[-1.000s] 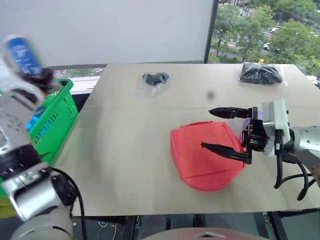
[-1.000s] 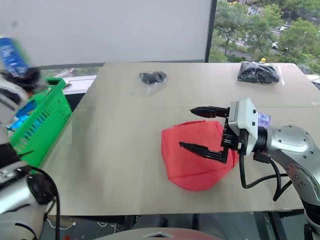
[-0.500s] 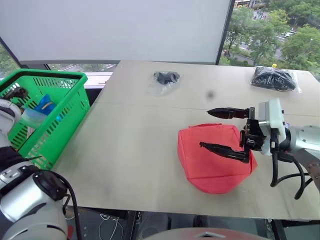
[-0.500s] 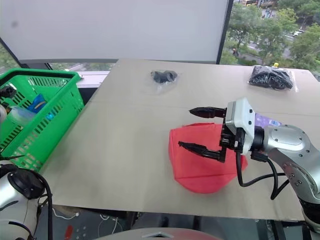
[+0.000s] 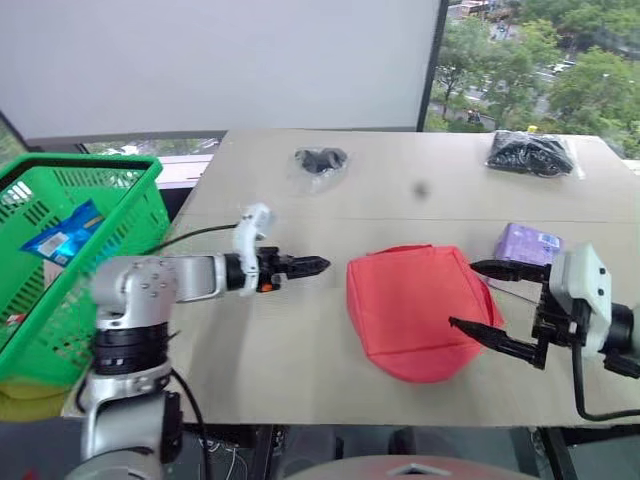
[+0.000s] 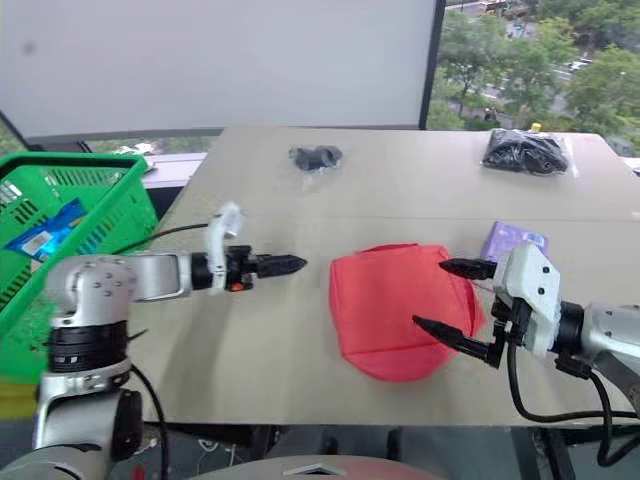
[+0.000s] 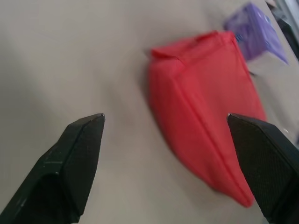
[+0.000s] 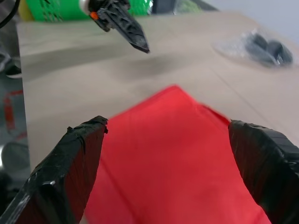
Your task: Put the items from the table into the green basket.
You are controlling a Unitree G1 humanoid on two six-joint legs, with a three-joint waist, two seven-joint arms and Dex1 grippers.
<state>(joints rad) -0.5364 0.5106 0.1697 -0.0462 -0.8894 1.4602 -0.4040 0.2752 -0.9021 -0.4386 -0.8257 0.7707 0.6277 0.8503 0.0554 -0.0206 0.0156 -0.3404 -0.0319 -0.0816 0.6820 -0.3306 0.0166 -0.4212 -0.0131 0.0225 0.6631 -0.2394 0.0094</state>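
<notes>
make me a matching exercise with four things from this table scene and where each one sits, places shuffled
Things:
1. blue-and-white tube
2. red pouch
3. purple packet
4. right gripper

Places:
A. at the red pouch's right edge, open
B. in the green basket
C. middle of the table
D. on the table, right of the pouch

Pairs: 1-B, 2-C, 3-D, 4-A

Pouch (image 5: pixel 415 310) mid-table (image 5: pixel 250 350); packet (image 5: pixel 527 243) right; basket (image 5: pixel 150 215) left.
</notes>
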